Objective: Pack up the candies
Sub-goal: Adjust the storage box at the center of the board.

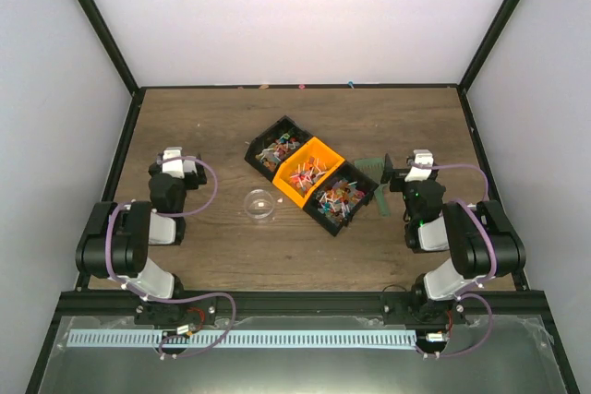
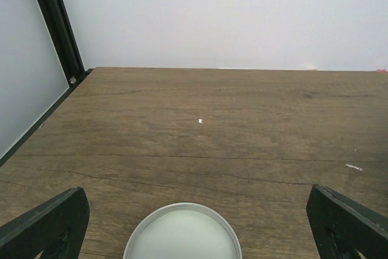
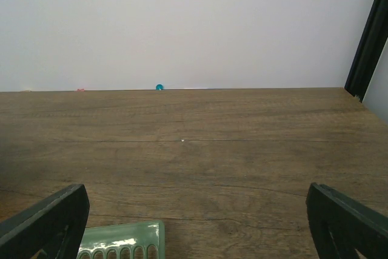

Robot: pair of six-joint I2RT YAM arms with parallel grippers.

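The candies [image 1: 309, 171] are tiny wrapped sweets in mixed colours, heaped in three bins mid-table: a black bin [image 1: 261, 142], an orange bin [image 1: 320, 149] and a second black bin [image 1: 325, 220]. A small clear round jar [image 1: 259, 204] stands just left of the bins. The green scoop [image 1: 373, 171] lies right of them, and its slotted edge [image 3: 121, 242] shows in the right wrist view. My left gripper [image 1: 175, 156] [image 2: 197, 195] is open and holds nothing, well left of the jar. My right gripper [image 1: 420, 161] [image 3: 195, 189] is open and holds nothing, beside the scoop.
A round white disc with a metal rim [image 2: 183, 235] lies on the table under my left gripper. A stray blue sweet [image 3: 159, 87] and a few others [image 1: 302, 86] rest against the back wall. Black frame posts [image 2: 57, 25] bound the table's sides.
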